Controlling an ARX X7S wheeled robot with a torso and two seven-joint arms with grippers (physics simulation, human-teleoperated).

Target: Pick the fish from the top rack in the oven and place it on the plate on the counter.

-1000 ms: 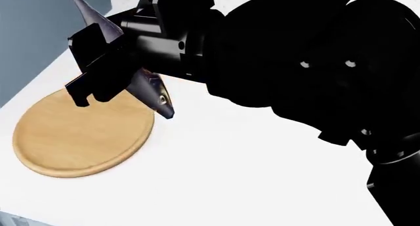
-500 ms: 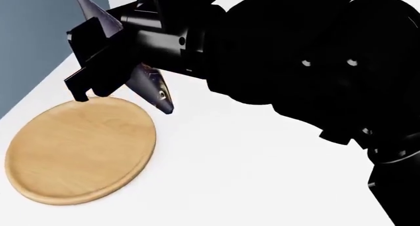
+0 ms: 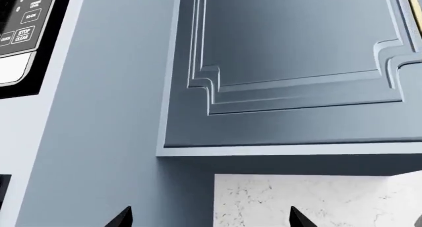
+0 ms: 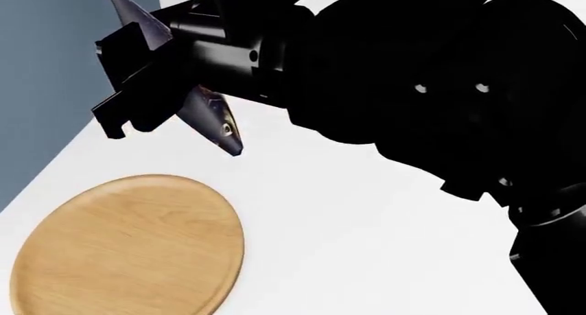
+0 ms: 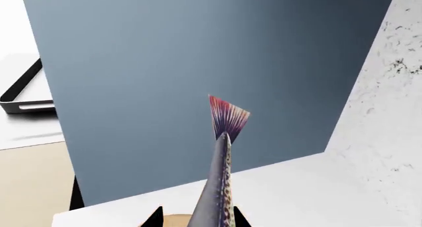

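- The right arm's black two-fingered gripper (image 4: 183,99) is clamped on the slender dark purplish-blue fish (image 4: 213,118), which hangs steeply with its pointed head down toward the smooth white counter (image 4: 366,239) and its pinkish forked tail up.
- In the head view the fish's head sits above bare counter, just beyond the far rim of the round flat light-wood plate (image 4: 128,250). Letting go here would likely drop the fish beside the plate or half over its rim.
- In the right wrist view only the fish's body and tail (image 5: 224,153) rise between the two fingertips, so how deep the grip runs cannot be told. A shallow pinch on a tapering body could let it slide out during the carry.
- Lowered nose-first, the head would touch before the body and the fish could topple either way, perhaps off the low raised rim.
- The bulky black arm hides much of the counter from the head view, so judging the height above the plate is hard. A drop from too high might bounce the fish away.
- The left gripper (image 3: 207,219) shows only two dark fingertips, set well apart with nothing between them, facing a blue-grey panelled cabinet door (image 3: 290,64).
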